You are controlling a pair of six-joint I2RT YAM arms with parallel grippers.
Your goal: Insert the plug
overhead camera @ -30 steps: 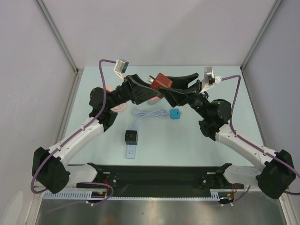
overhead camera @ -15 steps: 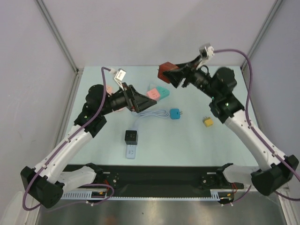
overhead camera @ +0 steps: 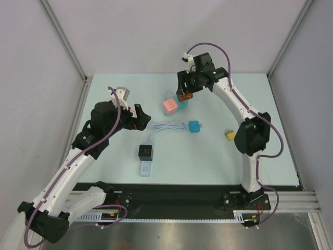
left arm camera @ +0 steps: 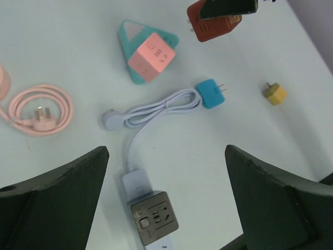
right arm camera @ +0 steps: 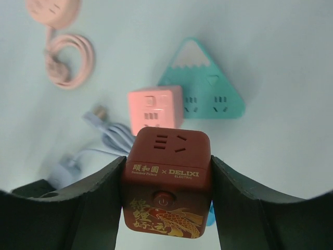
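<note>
My right gripper (right arm camera: 167, 195) is shut on a dark red cube plug adapter (right arm camera: 167, 182) with gold print. It holds the cube in the air above the pink cube socket (right arm camera: 155, 109) and the teal triangular socket (right arm camera: 208, 88). In the top view the red cube (overhead camera: 186, 96) hangs at the back centre. My left gripper (left arm camera: 165, 151) is open and empty above a grey socket block (left arm camera: 154, 224) on a white power strip (overhead camera: 145, 167). In the top view the left gripper (overhead camera: 139, 115) is to the left of the white cable (overhead camera: 166, 126).
A blue plug (overhead camera: 195, 127) lies at the end of the white cable. A yellow plug (overhead camera: 230, 135) lies at the right. A pink coiled cord (left arm camera: 36, 109) lies at the left. The pink cube (overhead camera: 170, 106) leans on the teal socket (overhead camera: 179, 103).
The two grippers met at the red cube a second ago and have parted. The right arm carried the cube down, and the left gripper drew back to the left, empty.
</note>
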